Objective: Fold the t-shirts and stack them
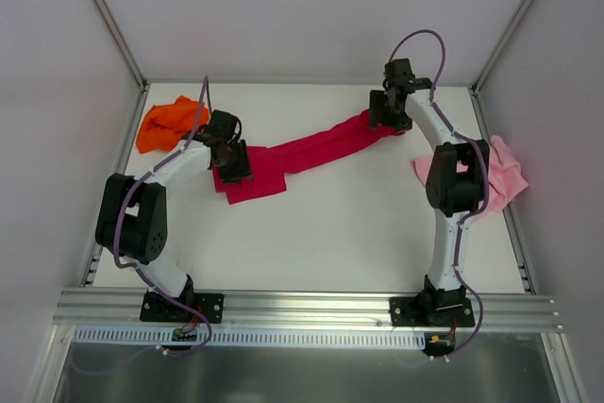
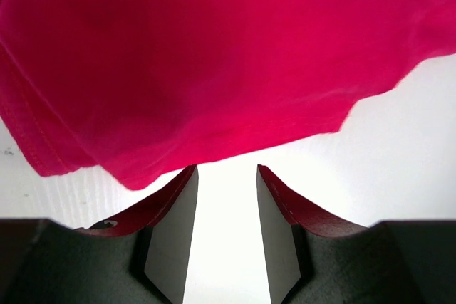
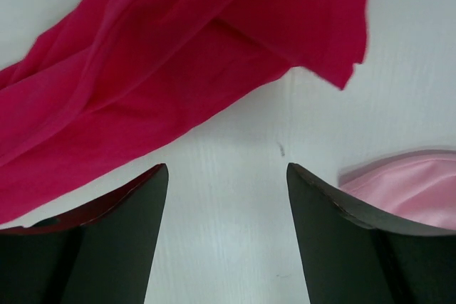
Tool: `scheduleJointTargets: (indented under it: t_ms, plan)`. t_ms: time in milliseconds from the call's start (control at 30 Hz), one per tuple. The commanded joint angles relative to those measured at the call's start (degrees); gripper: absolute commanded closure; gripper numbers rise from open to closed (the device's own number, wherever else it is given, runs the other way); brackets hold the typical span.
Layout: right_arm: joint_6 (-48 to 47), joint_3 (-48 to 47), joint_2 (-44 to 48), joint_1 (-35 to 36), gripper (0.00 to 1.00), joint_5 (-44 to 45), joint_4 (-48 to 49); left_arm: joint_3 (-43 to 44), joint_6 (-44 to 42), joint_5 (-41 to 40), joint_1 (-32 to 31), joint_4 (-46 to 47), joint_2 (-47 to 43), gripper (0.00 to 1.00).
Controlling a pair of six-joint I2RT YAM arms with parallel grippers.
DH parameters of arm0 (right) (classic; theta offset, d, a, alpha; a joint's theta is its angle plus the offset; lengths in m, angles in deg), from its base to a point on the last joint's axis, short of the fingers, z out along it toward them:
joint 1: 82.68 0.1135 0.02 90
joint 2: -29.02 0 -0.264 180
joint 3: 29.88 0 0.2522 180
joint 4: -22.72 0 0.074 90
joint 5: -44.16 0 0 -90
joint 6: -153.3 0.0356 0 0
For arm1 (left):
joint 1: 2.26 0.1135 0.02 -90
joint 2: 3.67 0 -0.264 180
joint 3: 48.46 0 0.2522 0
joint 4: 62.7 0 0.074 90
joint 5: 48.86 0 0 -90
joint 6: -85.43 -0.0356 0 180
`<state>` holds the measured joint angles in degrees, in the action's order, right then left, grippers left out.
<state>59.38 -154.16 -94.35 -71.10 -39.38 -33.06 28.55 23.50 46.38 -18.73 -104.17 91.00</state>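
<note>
Left arm, right arm — jaws parted.

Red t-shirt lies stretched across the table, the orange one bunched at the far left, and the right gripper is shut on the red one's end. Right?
No. The right gripper is open and holds nothing: the right wrist view shows bare table between its jaws, with the red t-shirt lying just beyond them. The rest is right.
</note>
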Motion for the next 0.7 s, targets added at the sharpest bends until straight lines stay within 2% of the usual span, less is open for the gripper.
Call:
scheduleJointTargets:
  t_ms: [0,200,300,400,533,667]
  plan:
    - [-0.7,0.0,5.7,0.6,0.3,-9.8,0.4,5.5,1.7,1.9,0.0,1.1,0.7,0.61]
    - [2.0,0.4,5.6,0.8,0.34,-28.4,3.5,6.3,1.9,7.7,0.0,9.2,0.8,0.56]
    - [2.8,-1.2,4.1,1.6,0.35,-26.6,4.3,11.5,2.3,11.1,-0.1,9.5,4.7,0.57]
    - [2.8,-7.1,-1.2,2.1,0.4,-23.2,2.3,15.9,2.9,14.3,0.0,8.8,10.2,0.57]
    - [3.4,-12.8,-8.0,2.4,0.43,-23.3,2.3,15.3,4.3,17.5,0.0,10.5,15.3,0.58]
    - [5.6,-12.5,-10.7,2.9,0.47,-26.8,5.4,14.9,5.8,20.4,0.0,13.1,17.6,0.57]
